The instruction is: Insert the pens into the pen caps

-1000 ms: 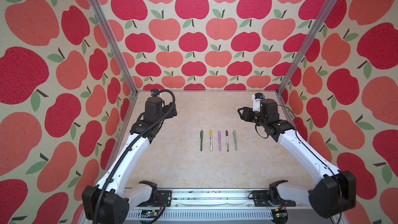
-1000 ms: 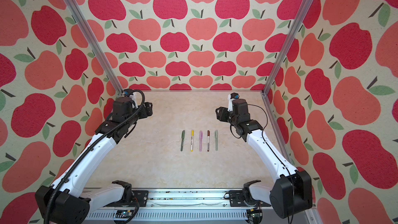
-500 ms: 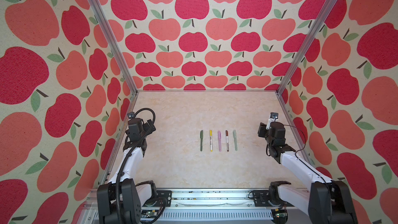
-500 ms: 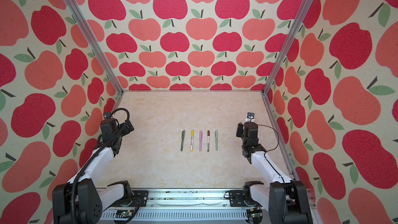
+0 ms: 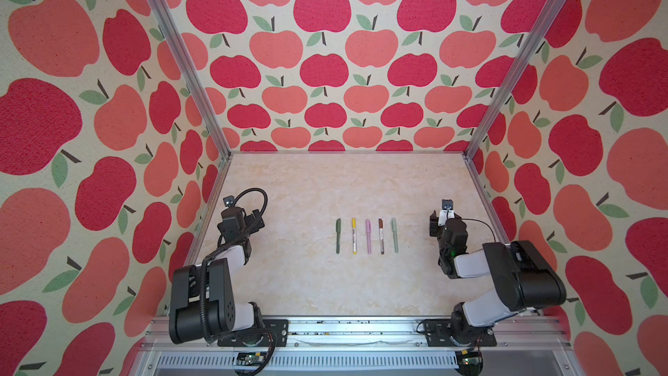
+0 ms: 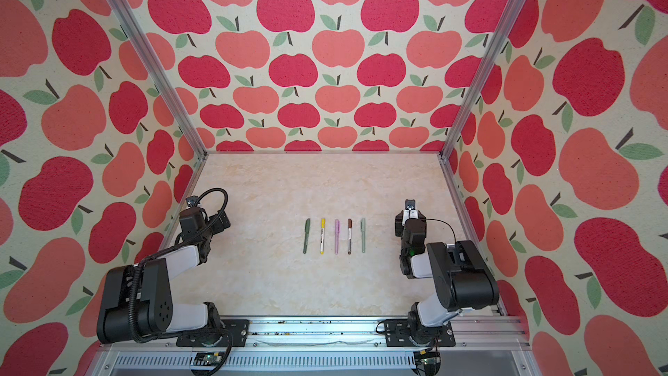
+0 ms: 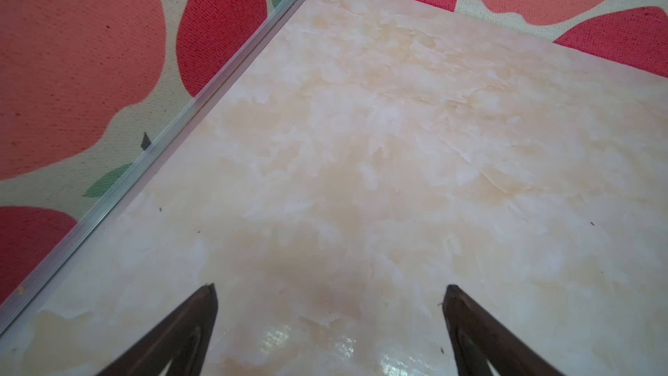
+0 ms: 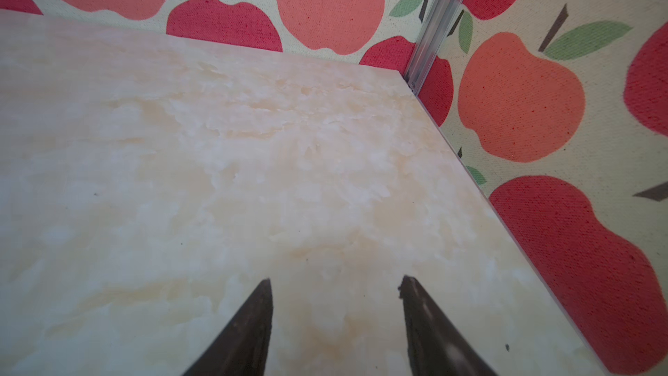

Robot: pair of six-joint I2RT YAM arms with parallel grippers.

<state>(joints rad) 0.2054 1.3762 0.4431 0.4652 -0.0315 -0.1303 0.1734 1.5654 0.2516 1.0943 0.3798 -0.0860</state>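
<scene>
We log the left gripper (image 7: 330, 286) wide open and the right gripper (image 8: 335, 279) half open, both empty, now pulled back to the table's (image 5: 307, 283) side edges. The pens (image 5: 367, 236) lie mid-table, apparently capped: task looks finished.

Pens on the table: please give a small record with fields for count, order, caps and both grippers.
pens: five, one parallel row, not touching, flat on the table
order from left in a top view: dark green pen, yellow pen, lilac pen, brown pen, sage green pen
caps: none loose; each seems fitted, far end
left gripper: open, empty, away from pens
right gripper: open, empty, away from pens
</scene>
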